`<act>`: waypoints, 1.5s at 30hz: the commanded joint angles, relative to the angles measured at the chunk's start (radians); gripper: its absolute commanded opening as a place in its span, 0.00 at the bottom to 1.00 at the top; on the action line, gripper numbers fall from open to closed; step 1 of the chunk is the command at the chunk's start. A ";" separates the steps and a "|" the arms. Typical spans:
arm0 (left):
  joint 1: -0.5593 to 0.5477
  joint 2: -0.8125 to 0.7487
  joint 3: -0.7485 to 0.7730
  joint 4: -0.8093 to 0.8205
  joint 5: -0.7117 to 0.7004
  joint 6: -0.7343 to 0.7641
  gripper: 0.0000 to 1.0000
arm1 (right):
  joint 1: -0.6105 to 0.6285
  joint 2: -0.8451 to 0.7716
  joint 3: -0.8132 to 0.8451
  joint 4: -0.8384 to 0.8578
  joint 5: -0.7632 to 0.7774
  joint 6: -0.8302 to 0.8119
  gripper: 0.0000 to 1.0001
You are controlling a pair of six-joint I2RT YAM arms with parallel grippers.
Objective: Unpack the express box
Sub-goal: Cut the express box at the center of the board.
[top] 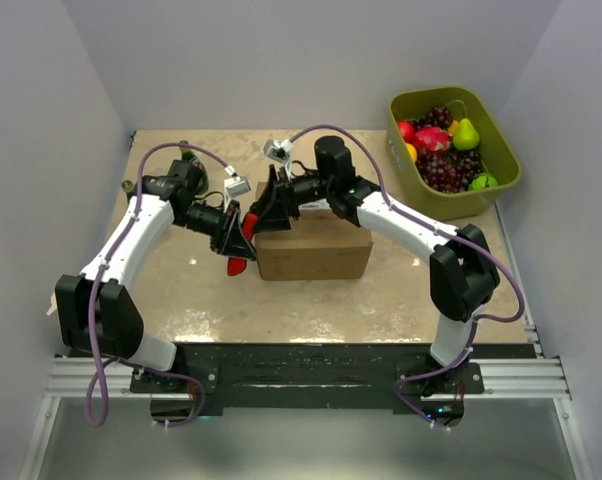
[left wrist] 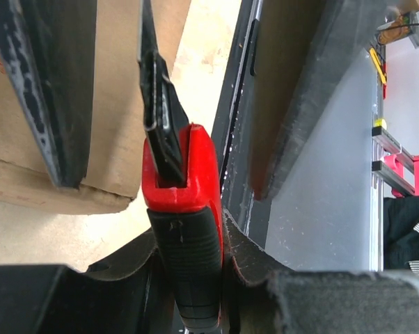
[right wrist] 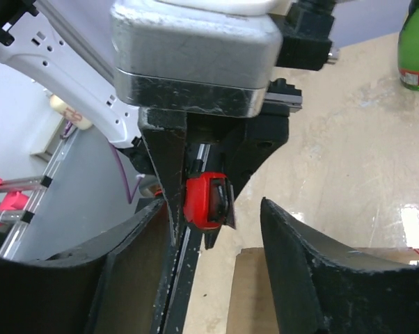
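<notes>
Left tool [left wrist: 164, 188] clamps red cutter [left wrist: 185, 209], blade [left wrist: 157, 104] clearest from its wrist

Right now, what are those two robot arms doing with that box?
The left arm's fingers are gripping a red and black box cutter at the left end of the brown cardboard box on the table. The right arm's fingers are open and sit right next to the cutter, over that same end. The box looks closed, so nothing has come out of it. A green tub of fruit sits in the far right corner.
</notes>
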 commanded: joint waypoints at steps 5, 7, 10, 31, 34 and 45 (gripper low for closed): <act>-0.005 0.042 0.081 0.023 0.058 -0.016 0.00 | 0.023 0.001 0.015 0.050 0.021 0.025 0.58; -0.005 0.045 0.077 0.023 0.061 -0.017 0.00 | 0.023 0.013 0.016 0.058 0.033 0.039 0.55; -0.005 0.047 0.078 0.023 0.066 -0.017 0.00 | 0.023 0.022 0.018 0.069 0.022 0.048 0.43; 0.133 -0.213 -0.373 1.359 0.109 -1.149 0.50 | -0.137 -0.073 -0.112 0.349 0.215 0.478 0.00; 0.133 -0.187 -0.365 1.381 0.104 -1.154 0.51 | -0.137 -0.078 -0.122 0.375 0.202 0.485 0.00; 0.105 -0.110 -0.367 1.569 0.179 -1.283 0.48 | -0.117 -0.067 -0.094 0.369 0.200 0.478 0.00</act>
